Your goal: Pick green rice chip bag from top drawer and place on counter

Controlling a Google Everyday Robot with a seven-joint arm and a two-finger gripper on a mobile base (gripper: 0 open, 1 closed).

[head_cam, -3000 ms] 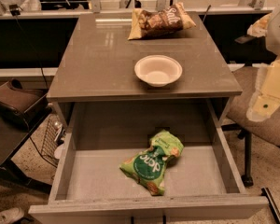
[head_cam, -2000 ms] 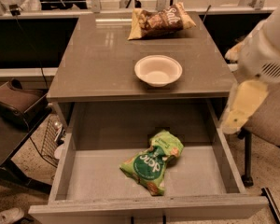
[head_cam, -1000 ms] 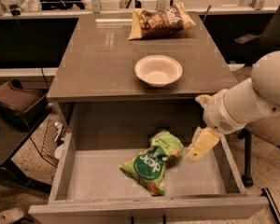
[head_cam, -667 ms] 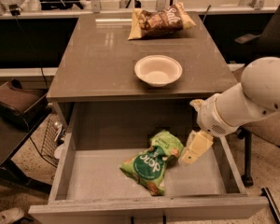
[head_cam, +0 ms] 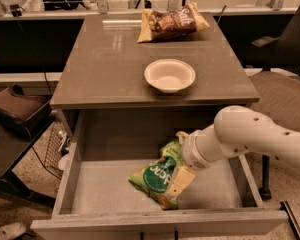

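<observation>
The green rice chip bag [head_cam: 152,176] lies on the flat bottom of the open top drawer [head_cam: 100,194], near its middle. My white arm reaches in from the right. My gripper [head_cam: 181,157] is down in the drawer at the bag's right end. It is open, with one pale finger [head_cam: 181,180] over the bag's near edge and the other just showing at its far edge. The bag still rests on the drawer bottom. The counter [head_cam: 105,59] is above and behind the drawer.
A white bowl [head_cam: 169,75] stands on the counter near its front edge. A larger brown-and-tan chip bag [head_cam: 172,21] lies at the counter's back. A dark office chair [head_cam: 285,49] stands to the right, and a low dark table with a brown bag [head_cam: 15,109] to the left.
My arm has swung in from the right and down into the drawer. The gripper has moved left until it is over the bag's right end. The bag has not moved.
</observation>
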